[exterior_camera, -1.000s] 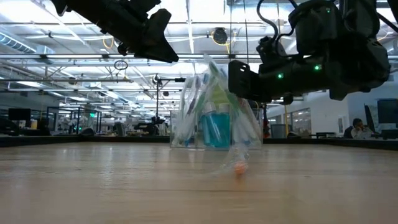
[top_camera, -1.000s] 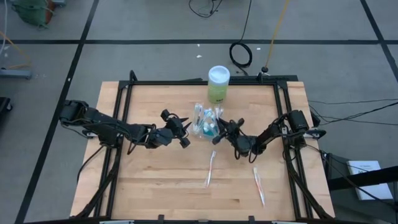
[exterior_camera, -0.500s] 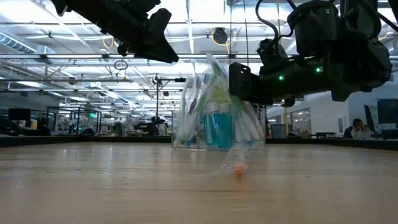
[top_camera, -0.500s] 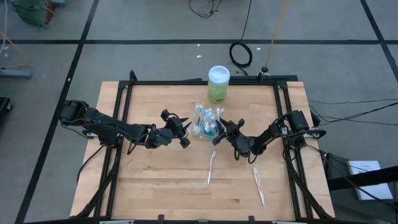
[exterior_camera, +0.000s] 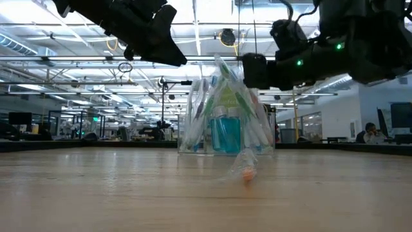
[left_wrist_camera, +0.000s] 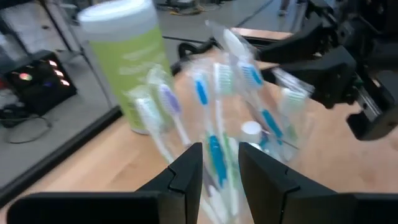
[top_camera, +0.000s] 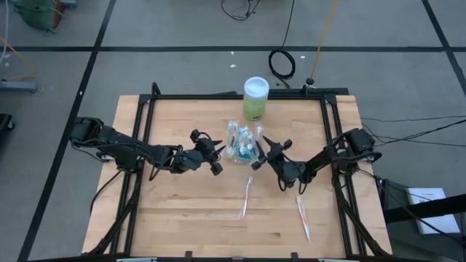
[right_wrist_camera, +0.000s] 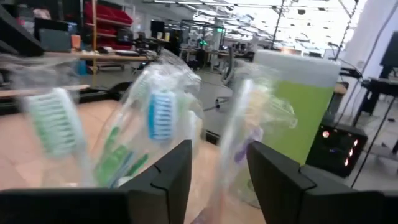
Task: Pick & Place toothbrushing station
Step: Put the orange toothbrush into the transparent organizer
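The toothbrushing station (top_camera: 242, 144) is a clear holder standing on its base at the middle of the wooden table. It holds several wrapped toothbrushes and two small blue bottles (exterior_camera: 225, 133). My left gripper (top_camera: 218, 153) hovers open just left of the station, above the table, pointing at the brushes (left_wrist_camera: 214, 149). My right gripper (top_camera: 259, 151) stands open close by the station's right side, at the height of the brush tops (exterior_camera: 232, 74). Wrapped brushes (right_wrist_camera: 158, 118) stand just beyond its fingers.
A green canister with a white lid (top_camera: 255, 98) stands at the table's far edge behind the station. Two wrapped toothbrushes lie on the wood nearer the front, one at the middle (top_camera: 246, 198) and one to the right (top_camera: 303, 217). A black frame rims the table.
My right gripper has opened and drawn back a little toward the table's right edge and upward, away from the station. The station and its brushes stand where they were. My left gripper has kept still.
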